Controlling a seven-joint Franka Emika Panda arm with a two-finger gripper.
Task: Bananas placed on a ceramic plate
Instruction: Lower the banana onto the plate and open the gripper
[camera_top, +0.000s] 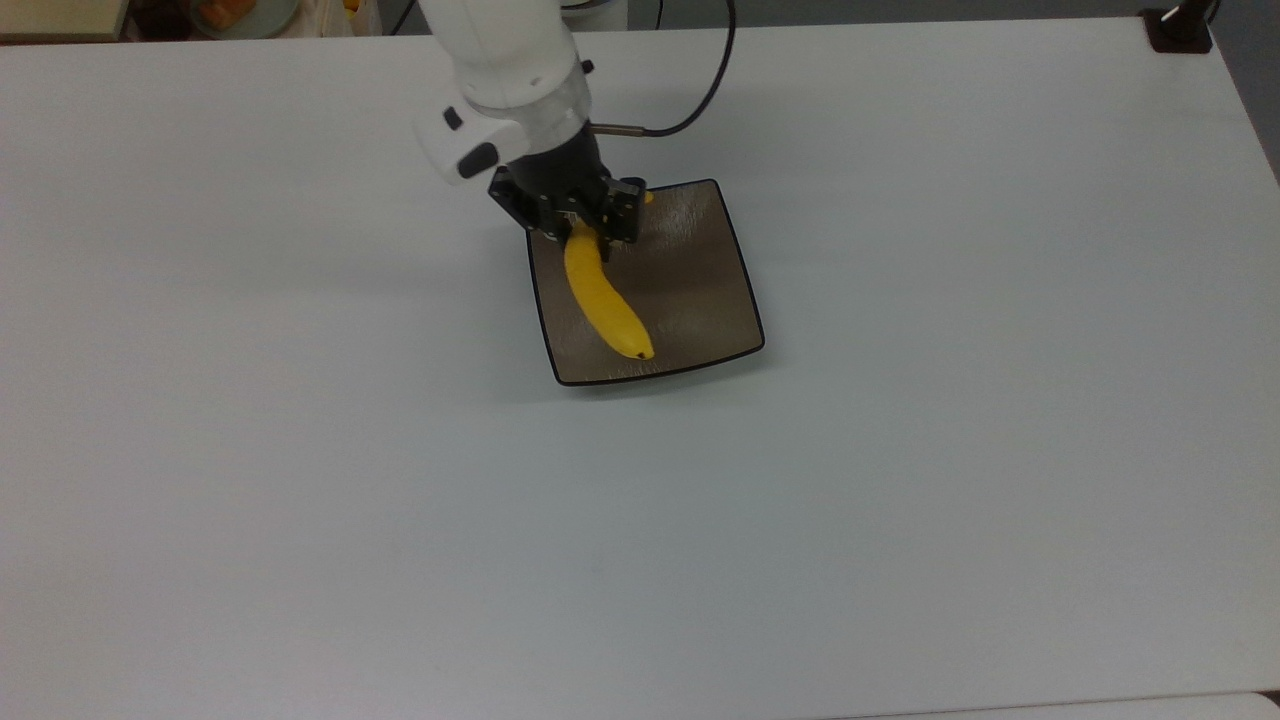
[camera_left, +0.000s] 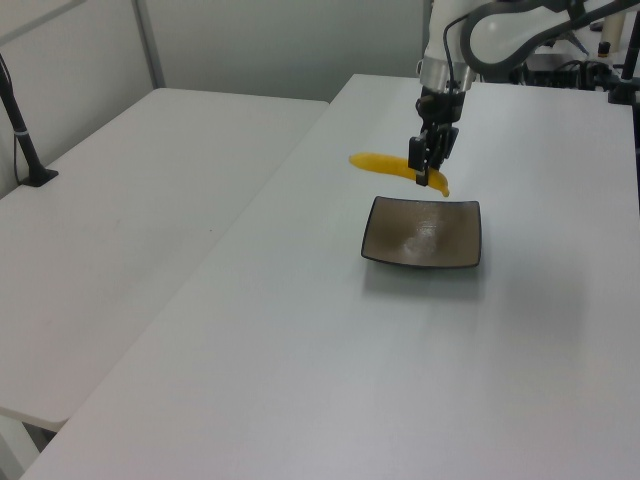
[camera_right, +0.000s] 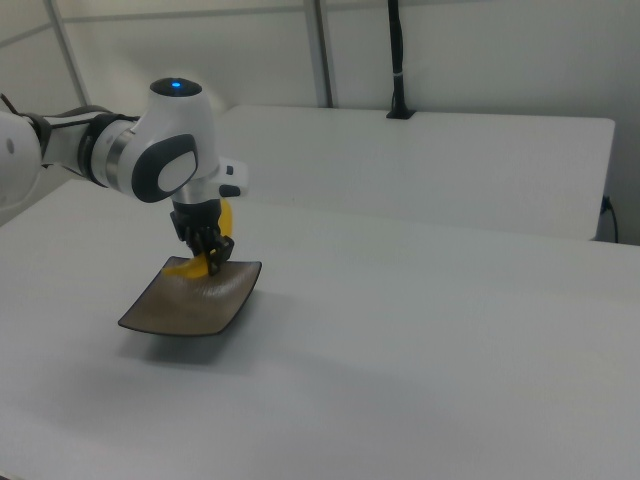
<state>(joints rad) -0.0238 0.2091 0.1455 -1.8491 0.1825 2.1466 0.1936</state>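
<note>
The yellow banana (camera_top: 602, 298) hangs in the air over the square brown ceramic plate (camera_top: 700, 270), its dark tip toward the plate's near edge in the top view. My gripper (camera_top: 592, 228) is shut on the banana near its stem end. In the left view the banana (camera_left: 378, 163) slants down to the right above the plate (camera_left: 425, 238), sticking out past the plate's left edge, with my gripper (camera_left: 428, 172) pinching it near its right end. From the right view, my gripper (camera_right: 212, 256) holds the banana (camera_right: 184, 268) just above the plate (camera_right: 195, 302).
The plate sits on a wide white table (camera_top: 900, 500). A black clamp base (camera_top: 1180, 28) stands at the top view's far right corner. A black cable (camera_top: 705, 90) trails from the arm. A second white table (camera_left: 130, 200) with a black post (camera_left: 25, 150) lies on the left view's left.
</note>
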